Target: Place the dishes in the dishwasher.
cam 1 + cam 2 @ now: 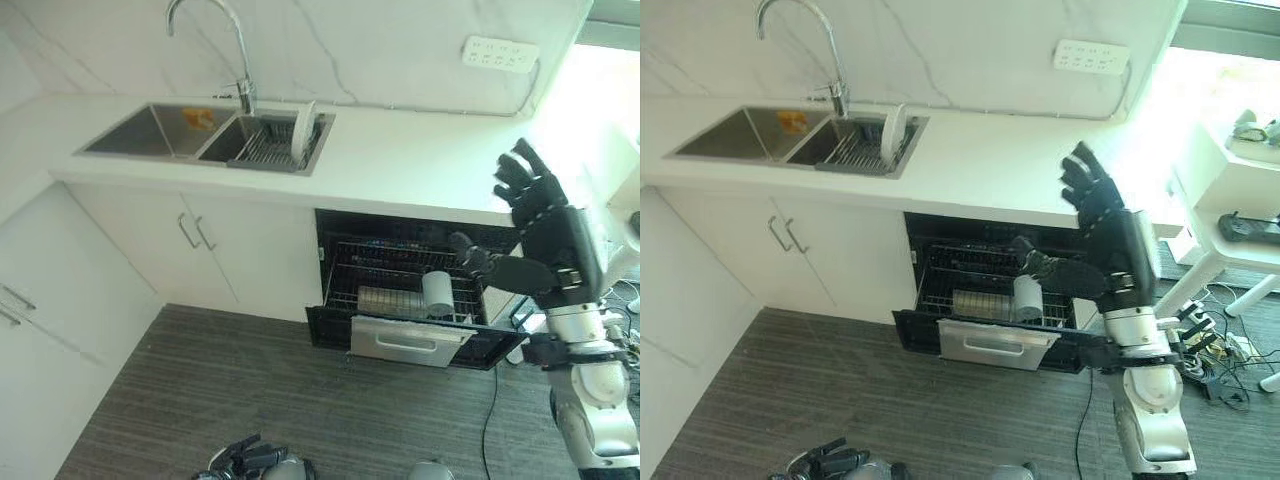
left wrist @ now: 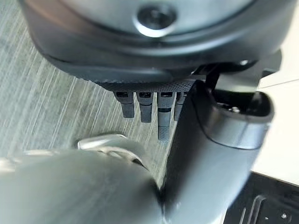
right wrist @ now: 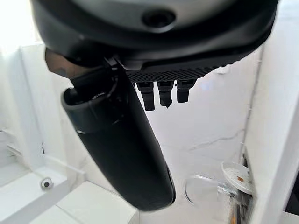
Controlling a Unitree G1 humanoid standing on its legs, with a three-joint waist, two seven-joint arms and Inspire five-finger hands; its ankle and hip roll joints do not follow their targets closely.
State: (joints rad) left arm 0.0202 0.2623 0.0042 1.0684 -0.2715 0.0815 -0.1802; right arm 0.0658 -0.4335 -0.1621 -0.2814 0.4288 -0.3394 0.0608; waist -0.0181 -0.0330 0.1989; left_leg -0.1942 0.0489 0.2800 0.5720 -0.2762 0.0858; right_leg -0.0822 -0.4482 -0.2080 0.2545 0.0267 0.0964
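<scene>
A white plate stands on edge in the dish rack in the sink's right basin. Below the counter the dishwasher is open with its wire rack pulled out. The rack holds a flat slotted tray and a light cup lying on its side. My right hand is raised above the dishwasher's right side, open and empty, its fingers spread upward. My left hand hangs low over the floor, fingers relaxed and holding nothing.
A tall curved faucet rises behind the sink, where an orange item lies in the left basin. White cabinet doors stand left of the dishwasher. A white side table stands at the right.
</scene>
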